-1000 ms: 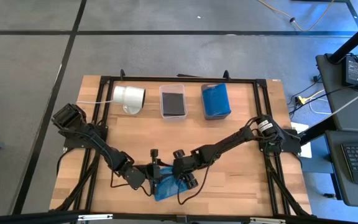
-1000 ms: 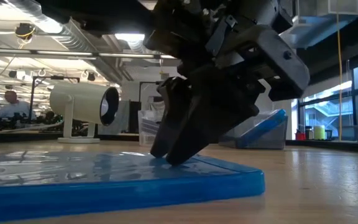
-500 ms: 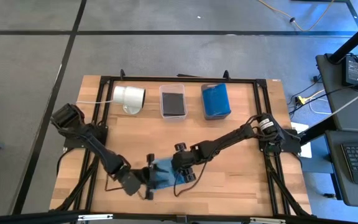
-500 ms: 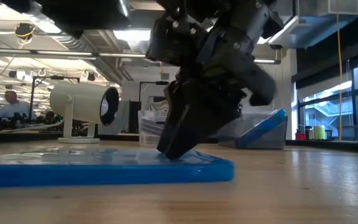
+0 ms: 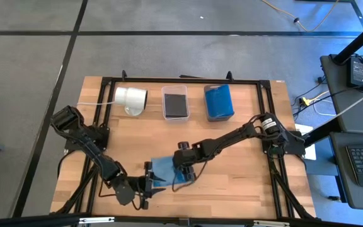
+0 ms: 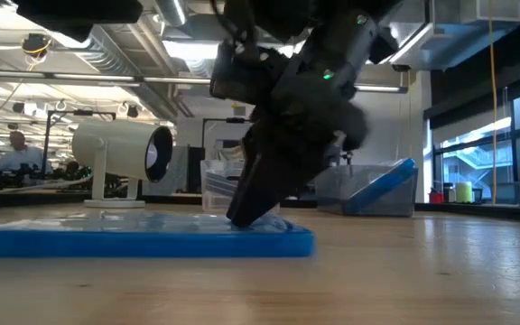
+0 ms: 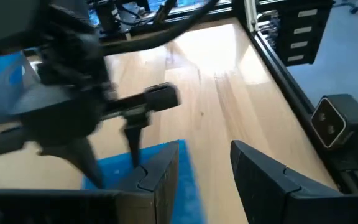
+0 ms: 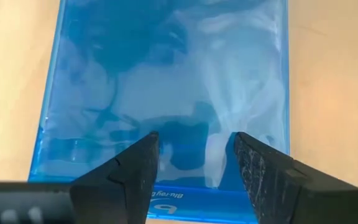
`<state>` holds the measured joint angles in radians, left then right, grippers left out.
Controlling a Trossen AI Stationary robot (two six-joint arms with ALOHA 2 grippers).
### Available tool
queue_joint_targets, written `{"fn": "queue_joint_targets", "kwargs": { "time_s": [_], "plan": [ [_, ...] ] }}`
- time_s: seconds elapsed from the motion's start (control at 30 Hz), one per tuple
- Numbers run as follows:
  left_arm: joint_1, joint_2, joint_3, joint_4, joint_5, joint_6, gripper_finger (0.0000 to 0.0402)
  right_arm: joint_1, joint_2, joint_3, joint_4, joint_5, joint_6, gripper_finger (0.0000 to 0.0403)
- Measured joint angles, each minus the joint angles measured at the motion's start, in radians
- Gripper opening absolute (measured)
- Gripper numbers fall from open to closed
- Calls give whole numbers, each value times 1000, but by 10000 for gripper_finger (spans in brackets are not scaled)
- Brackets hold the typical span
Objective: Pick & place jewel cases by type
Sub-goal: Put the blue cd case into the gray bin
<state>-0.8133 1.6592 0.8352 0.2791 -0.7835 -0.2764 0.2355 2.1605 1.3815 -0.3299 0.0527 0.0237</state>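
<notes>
Blue case (image 5: 164, 171) lies flat on the wooden desk (image 5: 244, 132), near the front edge, about the middle. The right tool (image 5: 183, 169) points down onto it, fingertips (image 8: 143, 163) spread and pressed against the case's top face near one edge, nothing between them but the blue lid. From desk level you see those dark fingers (image 6: 253, 200) slanting down and touching the case (image 6: 143, 242) close to its right end.

The left tool (image 5: 145, 186) is held well above the front of the desk, right at the case's left edge. Its two fingers (image 7: 160, 177) stand apart with bare wood showing in the gap, one of them over the blue corner (image 7: 185, 180); gripping nothing that I can make out, just partly open beside it.

At the back of the desk, three things in a row: a white cylinder (image 5: 131, 98) on its side at the left, a clear bin (image 5: 175, 101) with dark cases in it in the middle, and a second bin (image 5: 218, 102) holding blue cases to the right. All well apart from the case up front
</notes>
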Motion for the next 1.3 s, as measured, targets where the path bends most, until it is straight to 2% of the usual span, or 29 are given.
{"fn": "queue_joint_targets", "kwargs": {
  "time_s": [0.2, 0.33, 0.6, 0.83, 0.93, 1.03, 1.2, 1.3],
  "plan": [
    [10, 0, 0, -57, -4, -27, 143, -42, 1, 0, 22, 18, 117, 216],
    [11, 0, -1, -166, -8, -42, 143, -45, -11, -5, 31, 17, 103, 216],
    [11, 14, -2, -283, -8, -79, 143, -58, -154, -18, -48, 1, 63, 216],
    [32, 83, -2, -275, -37, -78, 143, -114, -237, -19, -39, -164, 34, 216],
    [46, 99, -2, -251, -64, -78, 143, -144, -261, -15, -46, -189, 0, 216],
    [62, 109, -1, -214, -55, -78, 143, -197, -260, -16, -66, -193, 20, 216],
    [64, 115, -2, -142, -36, -74, 143, -278, -230, -16, -60, -379, 48, 216],
    [62, 120, -2, -108, -25, -47, 143, -306, -220, -16, -56, -395, 47, 216]
  ]
}}
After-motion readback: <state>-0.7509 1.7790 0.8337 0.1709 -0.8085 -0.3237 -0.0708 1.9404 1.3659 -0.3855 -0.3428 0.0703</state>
